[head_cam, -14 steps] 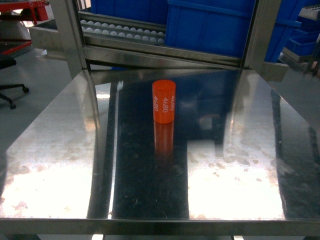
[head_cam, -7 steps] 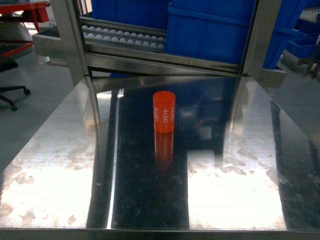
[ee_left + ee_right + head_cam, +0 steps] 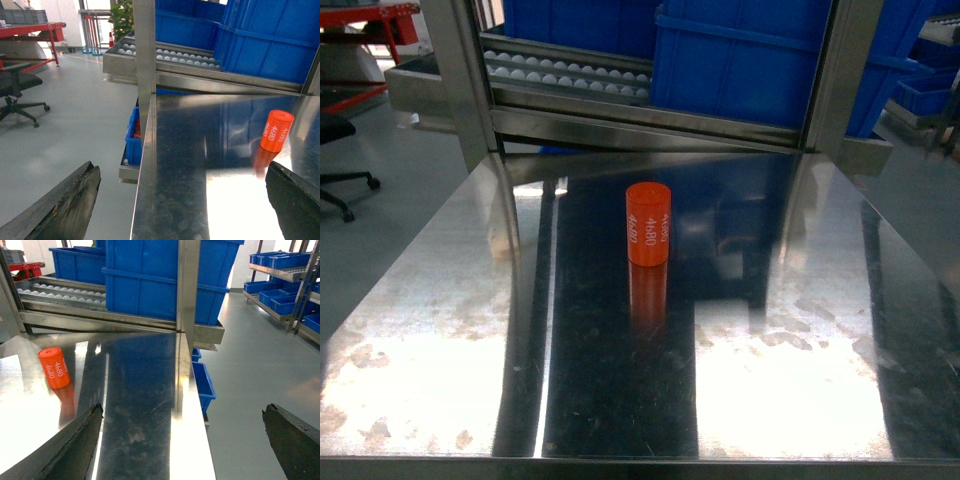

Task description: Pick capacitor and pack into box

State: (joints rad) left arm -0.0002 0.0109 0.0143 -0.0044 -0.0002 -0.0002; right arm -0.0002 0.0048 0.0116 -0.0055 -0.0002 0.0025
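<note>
Nothing has moved since half a second ago; one orange capacitor [image 3: 648, 224] stands mid-frame on the table [image 3: 800, 360]; big blue bins [image 3: 760, 60] sit up top, insides hidden; both claws [image 3: 190, 200] [image 3: 185, 445] are wide.

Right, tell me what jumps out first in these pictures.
An orange capacitor marked 4680 stands upright, alone, mid-table on the shiny steel table. Big blue bins sit on the rack behind it. Both pincers hang open off the table's sides, touching nothing.

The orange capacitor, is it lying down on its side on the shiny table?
No, the orange capacitor stands upright on the steel table, with its flat round top facing up.
</note>
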